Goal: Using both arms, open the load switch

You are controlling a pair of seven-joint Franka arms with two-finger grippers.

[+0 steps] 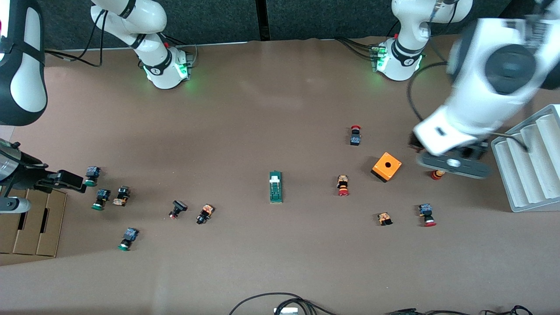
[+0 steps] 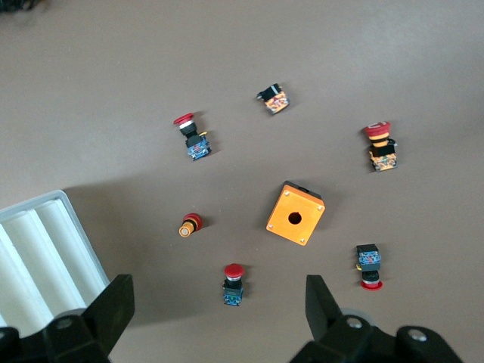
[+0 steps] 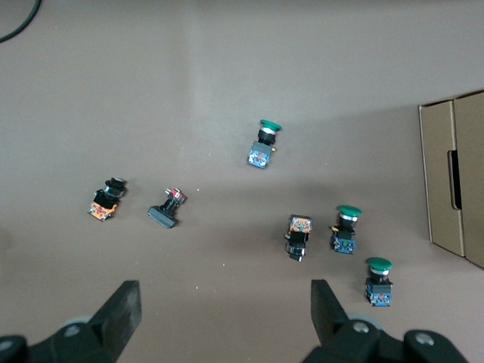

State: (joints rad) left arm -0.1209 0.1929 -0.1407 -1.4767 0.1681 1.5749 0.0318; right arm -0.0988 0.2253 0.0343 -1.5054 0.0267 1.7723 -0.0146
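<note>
Meanwhile the load switch (image 1: 275, 187) lies alone mid-table, well apart from both wide-open, empty end effectors, left (image 2: 219, 314) and right (image 3: 225, 318), its state unreadable.

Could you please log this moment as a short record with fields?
load switch: green-and-white block lying mid-table, untouched
left gripper: open, up over the red buttons by the orange box
right gripper: open, up over the green buttons at the right arm's end
red buttons: several scattered around the orange box
grey tray: ribbed, at the left arm's end of the table
cardboard box: at the right arm's end
task status: not started
</note>
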